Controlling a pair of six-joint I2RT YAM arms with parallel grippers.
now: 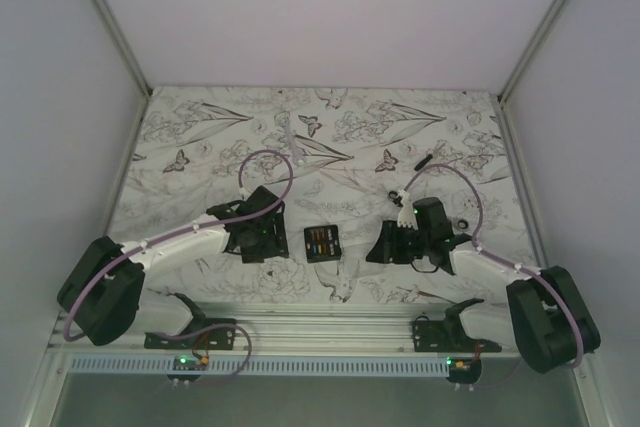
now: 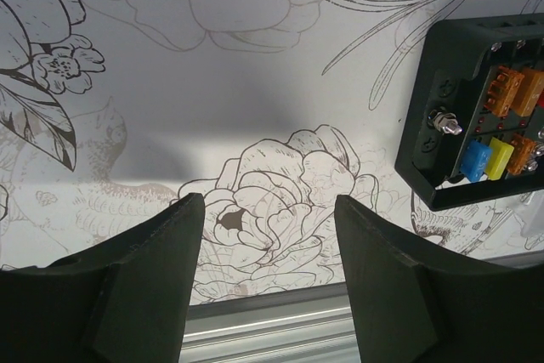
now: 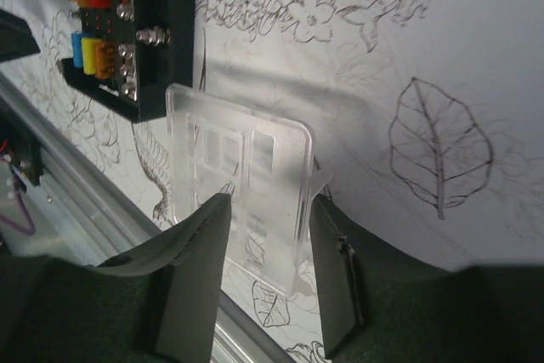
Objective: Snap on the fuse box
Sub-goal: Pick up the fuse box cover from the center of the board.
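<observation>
Top external view: the left gripper (image 1: 262,237) and the right gripper (image 1: 392,243) are hanging low over the white flower-printed tablecloth (image 1: 190,137). The small black square plastic fuse box (image 1: 321,243) is lying open side up between the 2, touching neither. Left wrist view: the left jaws are standing apart over bare cloth. Right wrist view: a clear plastic lid with rectangular cut-outs (image 3: 246,167) is lying about flat on the cloth, its near edge between the 2 right fingers (image 3: 191,278); I cannot tell whether they are gripping it. Beyond it, the box is showing orange, red, blue and yellow fuses.
</observation>
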